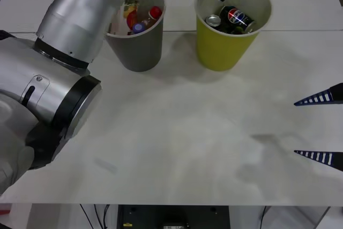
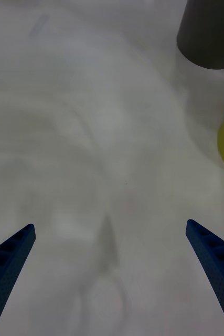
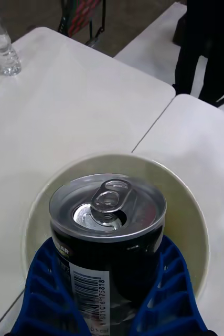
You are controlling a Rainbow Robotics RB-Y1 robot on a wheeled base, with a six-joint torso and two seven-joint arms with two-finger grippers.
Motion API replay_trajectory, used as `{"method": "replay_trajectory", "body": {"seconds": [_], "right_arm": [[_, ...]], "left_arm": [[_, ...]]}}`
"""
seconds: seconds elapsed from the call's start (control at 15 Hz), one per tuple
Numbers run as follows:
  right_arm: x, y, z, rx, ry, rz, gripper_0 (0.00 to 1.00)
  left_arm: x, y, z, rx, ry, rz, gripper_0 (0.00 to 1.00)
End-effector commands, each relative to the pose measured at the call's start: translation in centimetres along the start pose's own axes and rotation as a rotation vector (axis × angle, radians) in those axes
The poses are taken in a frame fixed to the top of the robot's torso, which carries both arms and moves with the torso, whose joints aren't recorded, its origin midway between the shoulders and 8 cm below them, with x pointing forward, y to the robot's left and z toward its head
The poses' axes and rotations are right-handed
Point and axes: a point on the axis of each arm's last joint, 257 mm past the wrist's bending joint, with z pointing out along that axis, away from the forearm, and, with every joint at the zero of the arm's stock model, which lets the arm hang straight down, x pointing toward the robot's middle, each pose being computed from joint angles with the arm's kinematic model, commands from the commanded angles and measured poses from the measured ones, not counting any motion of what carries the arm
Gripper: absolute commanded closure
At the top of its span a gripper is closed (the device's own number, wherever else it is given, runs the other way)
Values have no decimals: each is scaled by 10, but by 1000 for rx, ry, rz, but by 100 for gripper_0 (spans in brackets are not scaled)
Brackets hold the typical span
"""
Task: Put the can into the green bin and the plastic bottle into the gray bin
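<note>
can (image 3: 107,220) in left gripper (image 3: 109,294) over green bin (image 1: 214,52)

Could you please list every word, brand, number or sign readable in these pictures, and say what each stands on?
"AR", the end of a cut-off word: on the can held by the left gripper above the green bin.
Barcode digits, roughly "6 175818": same can; smaller print unreadable.
Pepsi roundel, no lettering legible: on the dark can inside that bin.
Bottle labels in the gray bin: unreadable.
</note>
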Motion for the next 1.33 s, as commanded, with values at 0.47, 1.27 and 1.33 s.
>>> {"method": "replay_trajectory", "body": {"seconds": [0.47, 1.27, 1.33], "right_arm": [[0, 0, 0, 0, 0, 0, 0], [0, 0, 0, 0, 0, 0, 0], [0, 0, 0, 0, 0, 0, 0]], "left_arm": [[-6, -32, 22, 36, -30, 46, 88], [26, 39, -27, 21, 34, 92, 0], [32, 48, -46, 35, 55, 97, 0]]}}
